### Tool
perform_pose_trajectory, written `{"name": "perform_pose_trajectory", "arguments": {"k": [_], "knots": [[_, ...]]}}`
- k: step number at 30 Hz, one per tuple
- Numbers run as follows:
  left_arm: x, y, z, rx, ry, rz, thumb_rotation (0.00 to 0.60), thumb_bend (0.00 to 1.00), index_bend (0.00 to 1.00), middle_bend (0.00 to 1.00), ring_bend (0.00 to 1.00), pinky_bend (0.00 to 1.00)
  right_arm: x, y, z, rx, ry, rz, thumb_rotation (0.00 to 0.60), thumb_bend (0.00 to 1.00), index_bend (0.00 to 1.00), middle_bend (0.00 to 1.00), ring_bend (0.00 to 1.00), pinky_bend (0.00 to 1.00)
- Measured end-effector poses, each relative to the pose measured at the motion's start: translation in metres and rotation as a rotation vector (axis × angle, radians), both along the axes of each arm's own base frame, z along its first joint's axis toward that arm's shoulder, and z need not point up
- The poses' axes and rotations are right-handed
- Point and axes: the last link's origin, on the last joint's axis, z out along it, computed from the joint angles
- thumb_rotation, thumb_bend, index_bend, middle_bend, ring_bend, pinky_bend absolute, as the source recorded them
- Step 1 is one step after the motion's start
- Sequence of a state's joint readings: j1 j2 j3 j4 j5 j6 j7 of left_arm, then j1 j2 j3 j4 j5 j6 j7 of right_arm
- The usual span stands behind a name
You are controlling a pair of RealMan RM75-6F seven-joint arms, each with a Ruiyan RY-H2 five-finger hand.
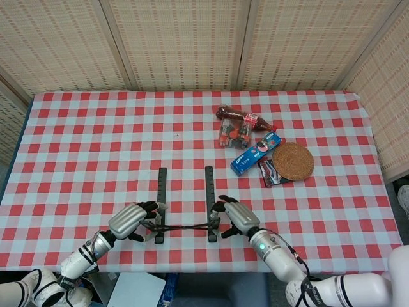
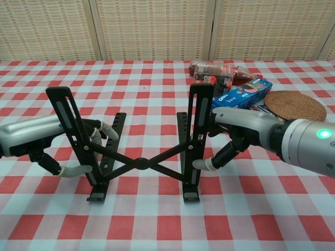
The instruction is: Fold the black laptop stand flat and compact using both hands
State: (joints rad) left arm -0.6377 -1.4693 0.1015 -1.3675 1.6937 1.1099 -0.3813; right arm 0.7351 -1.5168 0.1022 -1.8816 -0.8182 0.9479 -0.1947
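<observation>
1. The black laptop stand [image 2: 137, 150] sits near the front edge of the table [image 1: 96, 141], still raised, with two upright arms, two flat rails and a crossed brace between them.
2. The left hand [image 2: 49, 144] wraps the stand's left upright, its fingers [image 2: 102, 128] curled around the bar; the palm side is hidden behind the bar.
3. The right hand [image 2: 238, 135] closes on the right upright, thumb and fingertips [image 2: 203, 164] against the bar; the exact contact is masked by the upright itself.
4. From the head view the stand shows as two thin rails with the dark brace between them, both hands [image 1: 128, 220] [image 1: 233, 217] covering its near ends.
5. Toward the right edge lie a bottle [image 1: 243, 118], a blue packet [image 1: 255, 153], a round woven coaster [image 1: 293, 160] and a small clear box [image 1: 233, 134]; their labels are too small to read.
6. The forearms are cut off at the frame edges.
</observation>
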Motion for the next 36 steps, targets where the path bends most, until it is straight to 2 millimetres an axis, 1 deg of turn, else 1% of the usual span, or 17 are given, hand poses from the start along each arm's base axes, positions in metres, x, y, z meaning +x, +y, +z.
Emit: {"name": "perform_pose_trajectory", "arguments": {"k": [3, 4, 6, 7, 8, 9, 11, 13, 14, 19, 22, 24, 28, 31, 36], "knots": [[-0.001, 0.0, 0.001, 0.0, 0.002, -0.001, 0.6, 0.35, 0.49, 0.21, 0.21, 0.34, 0.001, 0.001, -0.001, -0.003, -0.003, 0.001, 0.6, 0.35, 0.6, 0.3, 0.06, 0.08], [-0.001, 0.0, 0.001, 0.0, 0.002, 0.0, 0.6, 0.35, 0.47, 0.21, 0.21, 0.34, 0.001, 0.002, 0.0, -0.002, -0.005, 0.002, 0.6, 0.35, 0.6, 0.3, 0.06, 0.08], [-0.002, -0.001, 0.003, -0.004, 0.007, 0.0, 0.597, 0.35, 0.39, 0.21, 0.2, 0.33, 0.001, 0.003, 0.0, -0.003, -0.009, 0.004, 0.6, 0.34, 0.59, 0.29, 0.06, 0.08], [-0.002, -0.001, 0.003, -0.007, 0.009, 0.0, 0.589, 0.35, 0.33, 0.2, 0.19, 0.32, 0.001, 0.003, 0.001, -0.005, -0.012, 0.005, 0.6, 0.33, 0.57, 0.27, 0.06, 0.08], [-0.003, -0.002, 0.005, -0.012, 0.012, 0.0, 0.575, 0.35, 0.25, 0.18, 0.16, 0.3, 0.001, 0.003, 0.002, -0.007, -0.015, 0.007, 0.6, 0.31, 0.53, 0.26, 0.06, 0.08], [-0.003, -0.003, 0.006, -0.016, 0.015, -0.001, 0.565, 0.35, 0.2, 0.15, 0.14, 0.29, 0.001, 0.004, 0.003, -0.01, -0.017, 0.01, 0.6, 0.3, 0.49, 0.24, 0.06, 0.08], [-0.002, -0.005, 0.009, -0.026, 0.021, -0.005, 0.539, 0.35, 0.08, 0.08, 0.09, 0.26, 0.002, 0.004, 0.006, -0.018, -0.026, 0.016, 0.6, 0.29, 0.42, 0.21, 0.06, 0.08], [-0.001, -0.007, 0.011, -0.033, 0.024, -0.008, 0.527, 0.35, 0.03, 0.04, 0.07, 0.25, 0.003, 0.005, 0.008, -0.022, -0.04, 0.018, 0.6, 0.27, 0.33, 0.19, 0.06, 0.08], [-0.001, -0.008, 0.013, -0.037, 0.025, -0.009, 0.524, 0.35, 0.01, 0.03, 0.06, 0.24, 0.003, 0.005, 0.009, -0.024, -0.045, 0.02, 0.6, 0.26, 0.3, 0.18, 0.06, 0.08], [0.001, -0.011, 0.022, -0.045, 0.028, -0.013, 0.518, 0.35, 0.0, 0.02, 0.05, 0.24, 0.006, 0.006, 0.011, -0.037, -0.067, 0.037, 0.6, 0.19, 0.11, 0.12, 0.04, 0.08], [0.0, -0.012, 0.029, -0.038, 0.037, -0.014, 0.515, 0.35, 0.0, 0.01, 0.04, 0.23, 0.011, 0.003, 0.012, -0.057, -0.091, 0.042, 0.6, 0.16, 0.04, 0.09, 0.03, 0.08], [-0.001, -0.012, 0.034, -0.027, 0.041, -0.011, 0.514, 0.35, 0.0, 0.0, 0.04, 0.22, 0.014, 0.001, 0.013, -0.073, -0.109, 0.041, 0.6, 0.16, 0.01, 0.07, 0.02, 0.08], [-0.005, -0.01, 0.047, -0.003, 0.054, -0.005, 0.515, 0.35, 0.0, 0.0, 0.02, 0.21, 0.022, -0.008, 0.015, -0.112, -0.143, 0.042, 0.6, 0.16, 0.0, 0.02, 0.0, 0.08], [-0.008, -0.007, 0.059, 0.032, 0.075, -0.005, 0.516, 0.35, 0.0, 0.0, 0.01, 0.21, 0.026, -0.015, 0.015, -0.147, -0.154, 0.038, 0.6, 0.16, 0.0, 0.0, 0.0, 0.07], [-0.013, -0.001, 0.075, 0.118, 0.129, -0.019, 0.514, 0.35, 0.0, 0.0, 0.0, 0.17, 0.029, -0.026, 0.016, -0.22, -0.155, 0.027, 0.6, 0.15, 0.0, 0.0, 0.0, 0.01]]}}
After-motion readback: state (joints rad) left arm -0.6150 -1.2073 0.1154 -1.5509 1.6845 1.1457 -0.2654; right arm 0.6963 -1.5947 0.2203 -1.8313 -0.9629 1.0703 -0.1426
